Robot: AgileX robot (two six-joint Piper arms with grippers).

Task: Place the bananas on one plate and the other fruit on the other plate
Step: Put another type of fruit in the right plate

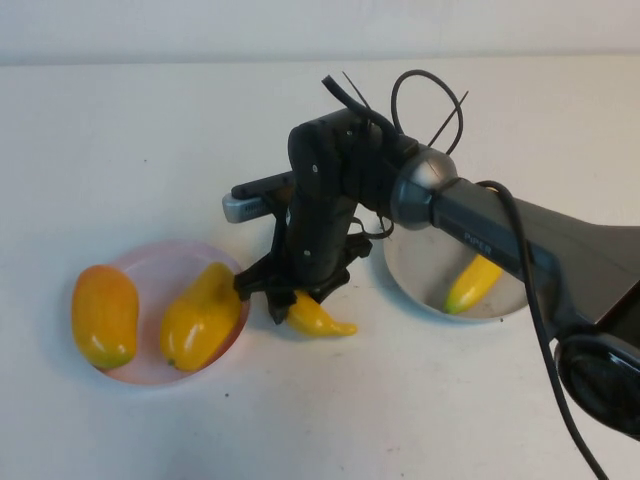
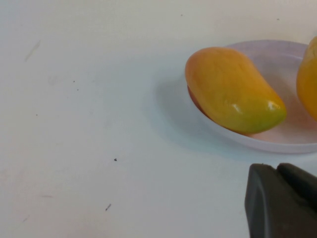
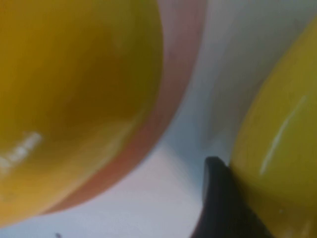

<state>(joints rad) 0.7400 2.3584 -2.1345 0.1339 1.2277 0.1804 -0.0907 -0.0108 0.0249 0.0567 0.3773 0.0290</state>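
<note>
Two mangoes [image 1: 104,314] [image 1: 200,318] lie on the pale pink plate [image 1: 150,250] at the left. One banana [image 1: 472,284] lies on the grey plate [image 1: 410,270] at the right. The second banana [image 1: 322,318] is at table level just right of the pink plate, and my right gripper [image 1: 298,300] is shut on it from above. In the right wrist view one finger [image 3: 218,198] presses on this banana [image 3: 282,148], beside a mango [image 3: 74,99] and the pink rim [image 3: 168,99]. My left gripper [image 2: 278,167] is shut and empty over bare table near a mango [image 2: 233,89] on the pink plate [image 2: 282,59].
The right arm [image 1: 500,235] reaches across the grey plate, hiding part of it, with cables looping above it. White table surface lies all around the plates. The edge of the other mango [image 2: 308,79] shows in the left wrist view.
</note>
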